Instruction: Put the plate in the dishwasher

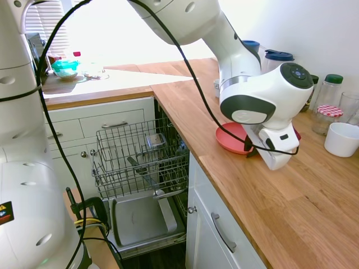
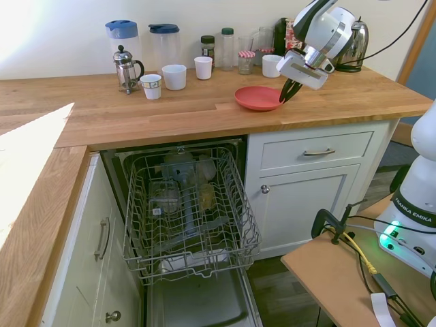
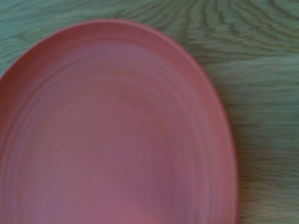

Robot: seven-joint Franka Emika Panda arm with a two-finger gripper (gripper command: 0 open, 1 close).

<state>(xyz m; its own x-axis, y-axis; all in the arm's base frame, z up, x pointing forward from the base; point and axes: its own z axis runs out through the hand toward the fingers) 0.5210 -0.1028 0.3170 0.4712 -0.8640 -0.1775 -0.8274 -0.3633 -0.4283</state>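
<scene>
The plate (image 2: 259,97) lies flat on the wooden bench (image 2: 170,109) near its front edge, bare wood around it on the near side; the dishwasher (image 2: 191,211) stands open below and to one side, its wire rack (image 2: 187,204) pulled out and partly loaded. White mugs (image 2: 174,76), jars (image 2: 245,63) and a kettle (image 2: 357,42) line the back wall, apart from the plate. My gripper (image 2: 289,90) sits at the plate's rim; I cannot tell whether it is clenched.
</scene>
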